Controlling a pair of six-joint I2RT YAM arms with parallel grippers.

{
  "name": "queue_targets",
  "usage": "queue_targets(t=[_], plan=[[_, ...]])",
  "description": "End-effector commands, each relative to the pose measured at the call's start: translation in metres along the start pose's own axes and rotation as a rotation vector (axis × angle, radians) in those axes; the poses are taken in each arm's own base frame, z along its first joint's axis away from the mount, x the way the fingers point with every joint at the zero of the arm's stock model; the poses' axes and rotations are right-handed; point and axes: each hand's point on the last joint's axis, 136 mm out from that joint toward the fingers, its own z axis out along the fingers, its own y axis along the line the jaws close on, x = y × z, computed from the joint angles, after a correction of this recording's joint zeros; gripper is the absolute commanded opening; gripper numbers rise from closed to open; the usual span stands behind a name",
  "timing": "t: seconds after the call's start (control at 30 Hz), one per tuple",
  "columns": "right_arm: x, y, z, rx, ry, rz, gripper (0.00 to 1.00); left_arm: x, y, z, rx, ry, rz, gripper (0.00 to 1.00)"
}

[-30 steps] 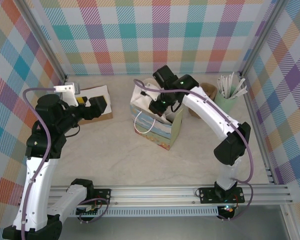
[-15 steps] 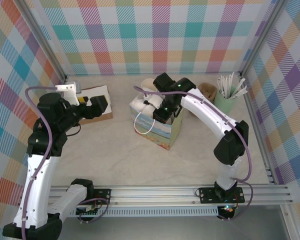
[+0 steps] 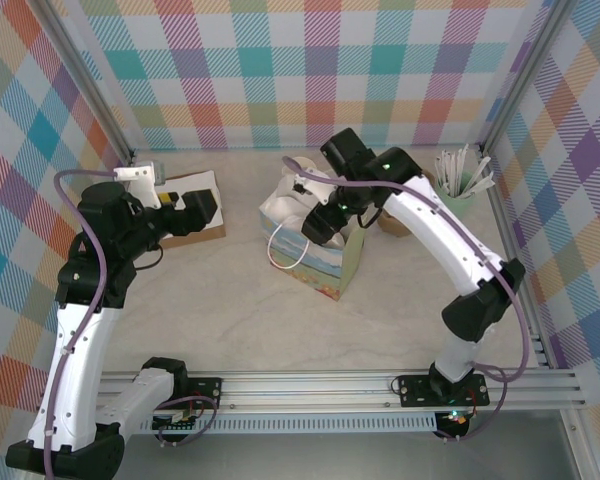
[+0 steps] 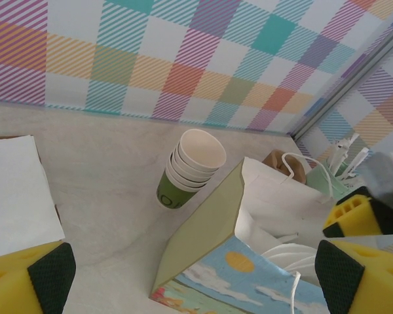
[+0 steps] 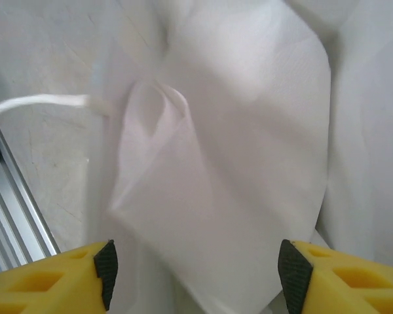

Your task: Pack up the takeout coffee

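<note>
**A:** Where was the right gripper?

**B:** The right gripper hung just over the open top of the paper bag, which stood upright near the middle of the surface. On its wrist camera the two yellow fingers stood wide apart, released, with nothing pinched between them. Below them lay the crumpled white inside of the bag, and a white cord handle ran off to the left.

**A:** And the takeout coffee?

**B:** I could not tell where it sat. The inside of the bag was folds of white paper.

**A:** What about the left gripper?

**B:** The left gripper was well apart from the bag, at the left of the surface, above a brown board with a white sheet on it. Its jaws were spread wide too and held nothing. Its camera looked across at the bag's green side panel and the sky-and-cloud print on the front.

**A:** What else stood around?

**B:** A tilted stack of cream-rimmed paper cups, the lowest one green, stood just behind the bag. A pale mint cup of white sticks stood near the back right corner. A brown item was just beside it, too hidden by the arm to name.
</note>
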Motion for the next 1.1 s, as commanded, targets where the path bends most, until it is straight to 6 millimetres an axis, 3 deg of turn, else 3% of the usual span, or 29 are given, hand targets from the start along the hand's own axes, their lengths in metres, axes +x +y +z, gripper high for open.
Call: queue_targets(t=[0.0, 0.33, 0.5, 0.57, 0.63, 0.9, 1.07], plan=[[-0.011, 0.011, -0.026, -0.03, -0.093, -0.012, 0.69, -0.009, -0.011, -0.004, 0.038, -0.019, 0.023, 0.96], [-0.019, 0.008, 0.005, -0.08, -0.079, 0.016, 0.61, -0.01, -0.011, -0.004, 0.04, -0.02, 0.017, 0.97], [-0.019, -0.002, 0.02, -0.065, -0.061, 0.035, 0.29, -0.01, -0.011, -0.004, 0.039, -0.018, 0.015, 0.97], [-0.013, -0.009, 0.026, -0.043, -0.028, 0.05, 0.16, -0.009, -0.011, -0.004, 0.038, -0.017, 0.015, 0.97], [-0.002, -0.014, 0.035, -0.026, 0.022, 0.063, 0.09, -0.009, -0.011, -0.005, 0.037, -0.018, 0.016, 0.97], [0.038, -0.019, 0.074, -0.046, 0.191, 0.121, 0.07, -0.008, -0.009, -0.004, 0.034, -0.013, 0.017, 0.97], [0.03, -0.017, 0.066, -0.045, 0.157, 0.116, 0.17, -0.008, -0.009, -0.003, 0.031, -0.013, 0.017, 0.97]])
